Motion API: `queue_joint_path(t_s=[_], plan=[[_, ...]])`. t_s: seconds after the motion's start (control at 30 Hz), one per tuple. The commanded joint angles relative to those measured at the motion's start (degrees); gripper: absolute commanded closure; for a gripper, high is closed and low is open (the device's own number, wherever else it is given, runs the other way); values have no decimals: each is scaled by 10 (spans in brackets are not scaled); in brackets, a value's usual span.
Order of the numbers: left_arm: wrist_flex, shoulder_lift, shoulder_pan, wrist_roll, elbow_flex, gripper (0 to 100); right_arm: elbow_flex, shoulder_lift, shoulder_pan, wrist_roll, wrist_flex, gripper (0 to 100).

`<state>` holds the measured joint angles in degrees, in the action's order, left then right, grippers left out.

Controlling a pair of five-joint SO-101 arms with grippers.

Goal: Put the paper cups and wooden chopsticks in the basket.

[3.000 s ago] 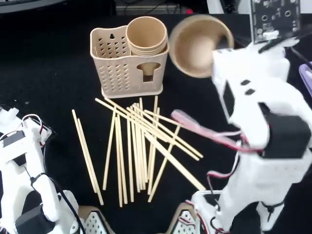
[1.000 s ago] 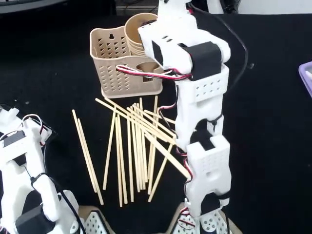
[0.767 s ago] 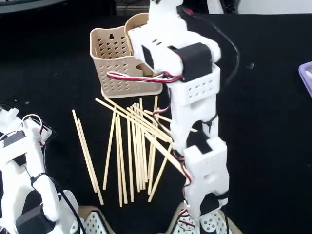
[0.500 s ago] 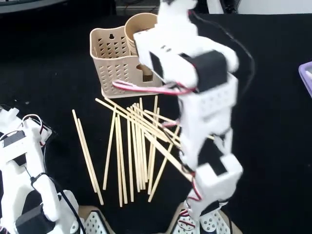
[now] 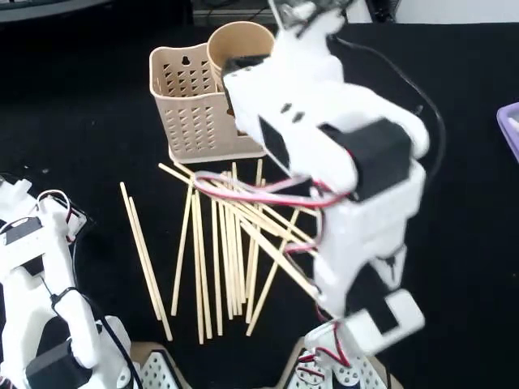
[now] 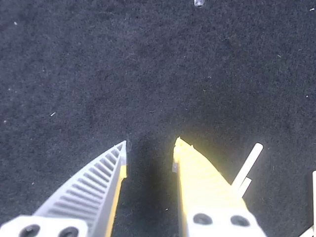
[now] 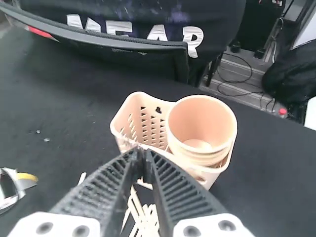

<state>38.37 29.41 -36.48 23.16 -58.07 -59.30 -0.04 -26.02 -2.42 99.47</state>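
Note:
A beige slotted basket (image 5: 195, 105) stands at the back of the black table, with a stack of paper cups (image 5: 239, 40) in its right side. Several wooden chopsticks (image 5: 227, 251) lie scattered on the table in front of it. My right arm (image 5: 340, 146) is raised over the chopsticks and hides part of the basket. In the right wrist view my right gripper (image 7: 140, 150) is shut and empty, above and in front of the basket (image 7: 136, 123) and cups (image 7: 202, 123). My left gripper (image 6: 150, 146) is open just over the bare mat, with a chopstick end (image 6: 249, 165) beside it.
My left arm (image 5: 32, 292) rests folded at the front left corner. A purple object (image 5: 511, 130) sits at the table's right edge. Behind the table's far edge are a dark chair back (image 7: 128, 24) and cables on the floor.
Three seconds ago the right gripper held a paper cup beside the basket; that cup is now in the basket's stack. The right arm has moved across at about the same height, empty. The left arm is still.

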Motion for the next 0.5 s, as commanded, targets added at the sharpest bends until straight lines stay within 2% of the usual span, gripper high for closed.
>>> queue_joint_path(t_s=[0.0, 0.17, 0.33, 0.47], plan=[[-6, 19, 5, 0, 5, 841, 131, -87, 4, -14, -9, 988], [-6, 19, 5, 0, 6, 841, 376, -199, 36, 15, -194, 988], [-6, 19, 5, 0, 5, 841, 679, -280, 40, 23, -509, 987], [-6, 19, 5, 0, 5, 841, 834, -280, 49, 23, -724, 987]])
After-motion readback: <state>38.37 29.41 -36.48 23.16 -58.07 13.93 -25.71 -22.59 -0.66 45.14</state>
